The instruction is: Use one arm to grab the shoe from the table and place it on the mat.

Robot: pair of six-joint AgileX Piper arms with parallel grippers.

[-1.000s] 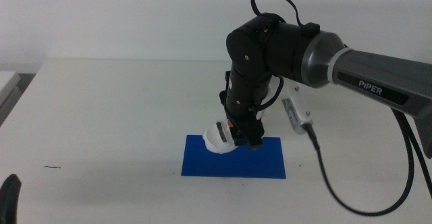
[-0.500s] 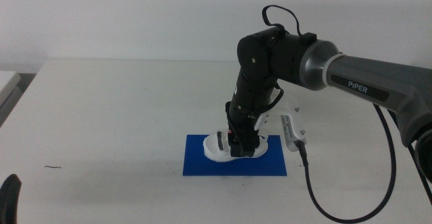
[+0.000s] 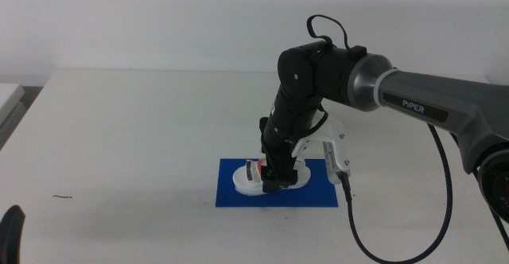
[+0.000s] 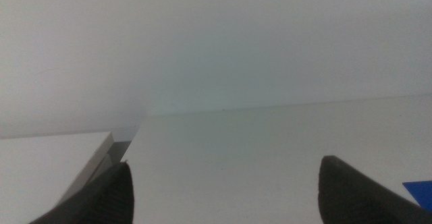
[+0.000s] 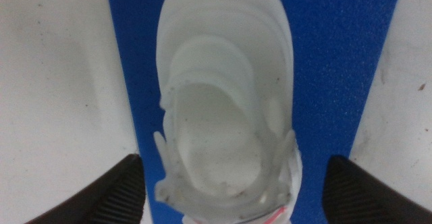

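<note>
The white shoe point(image 3: 248, 178) lies flat on the blue mat point(image 3: 318, 194) in the middle of the white table point(image 3: 119, 137). The right arm point(image 3: 413, 105) reaches in from the right and points down at it. My right gripper point(image 3: 274, 181) stands over the shoe's right part. In the right wrist view the shoe point(image 5: 223, 116) lies on the mat point(image 5: 337, 62), and the right gripper point(image 5: 233, 178) is open, one jaw on each side of the shoe with a gap to it. My left gripper point(image 4: 226, 177) is open and empty, waiting at the front left point(image 3: 9, 231).
A corner of the mat point(image 4: 422, 189) shows in the left wrist view. A small dark speck point(image 3: 62, 196) lies on the table at the left. A black cable point(image 3: 374, 244) hangs from the right arm down to the table right of the mat.
The right arm has come down and a little left with the shoe. The shoe went from tilted above the mat's back edge to lying flat on the mat.
</note>
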